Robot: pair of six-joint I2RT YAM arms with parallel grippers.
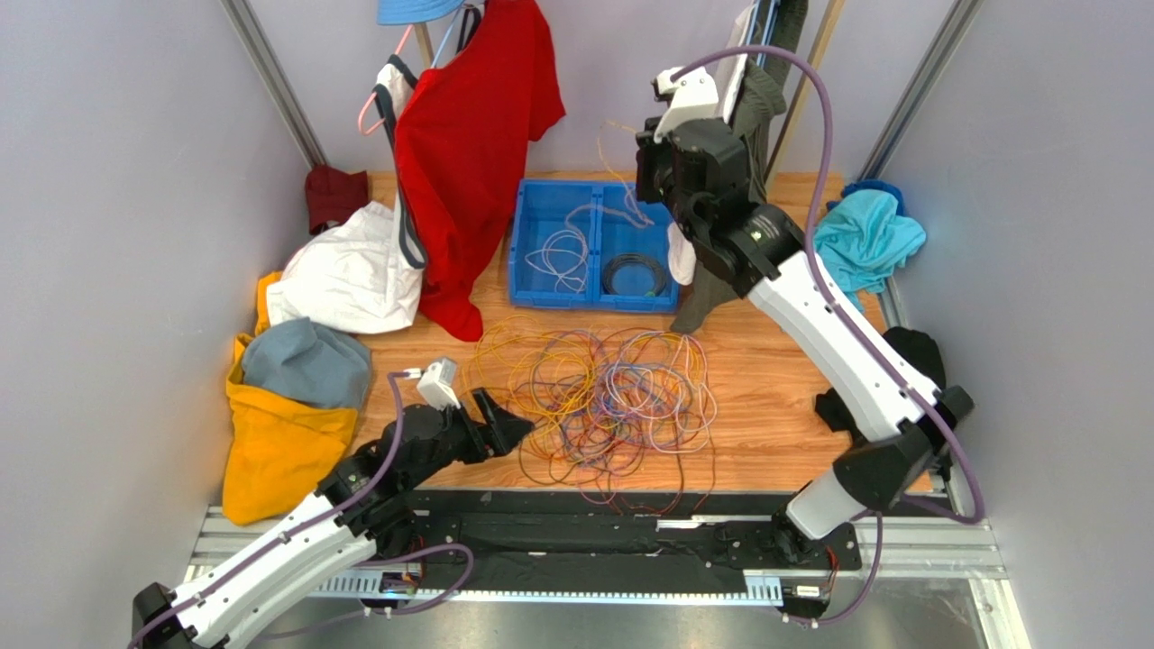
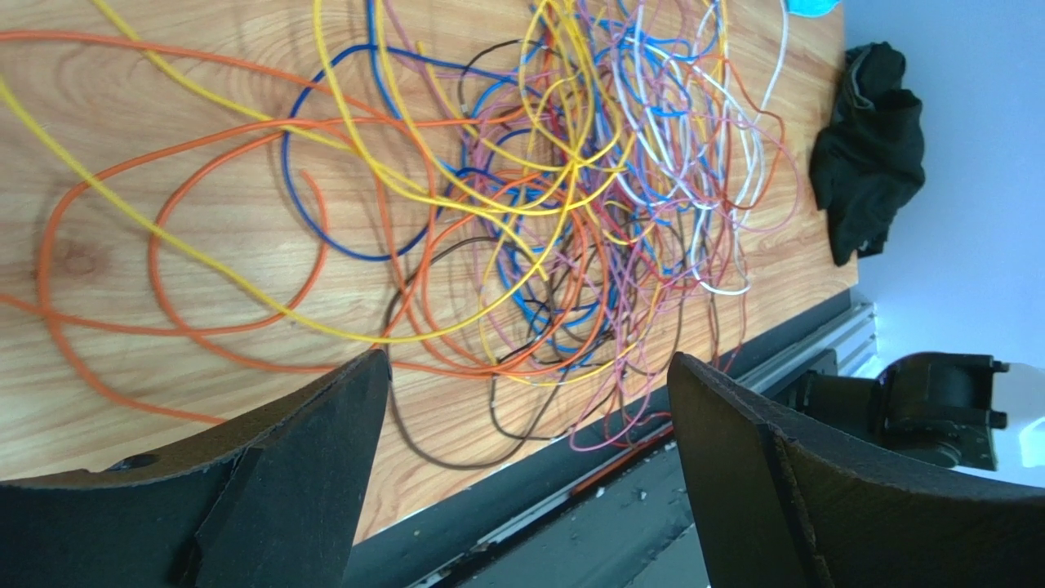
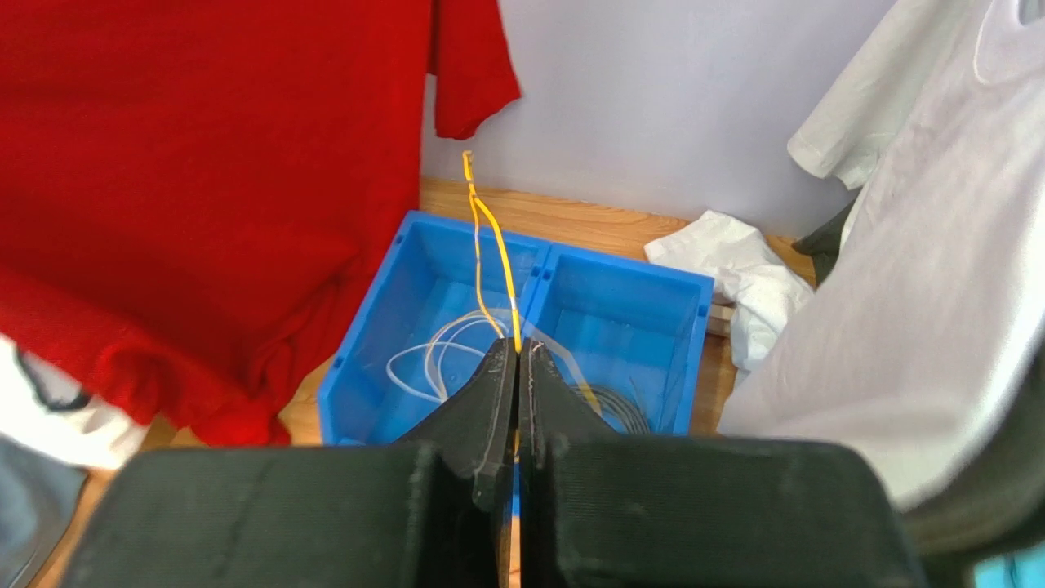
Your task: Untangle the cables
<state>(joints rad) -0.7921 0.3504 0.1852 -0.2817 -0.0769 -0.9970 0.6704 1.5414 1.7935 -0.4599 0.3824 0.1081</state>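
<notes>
A tangle of thin orange, yellow, purple, blue and brown cables (image 1: 610,399) lies on the wooden table; the left wrist view shows it spread out (image 2: 577,208). My left gripper (image 1: 504,417) is open and empty at the tangle's left edge, low over the table, with its jaws wide apart (image 2: 528,368). My right gripper (image 1: 661,152) is raised above the blue bin (image 1: 522,230) and is shut (image 3: 515,352) on a thin yellow cable (image 3: 491,245), which sticks out past the fingertips over the bin (image 3: 638,263). White cables (image 3: 429,349) lie in the bin's left compartment.
A black coiled ring (image 1: 637,277) lies in the bin's right compartment. A red shirt (image 1: 474,135) hangs at the back left. White (image 1: 346,277), grey and yellow (image 1: 291,406) clothes lie at the left, a teal cloth (image 1: 867,237) and a black cloth (image 1: 921,358) at the right.
</notes>
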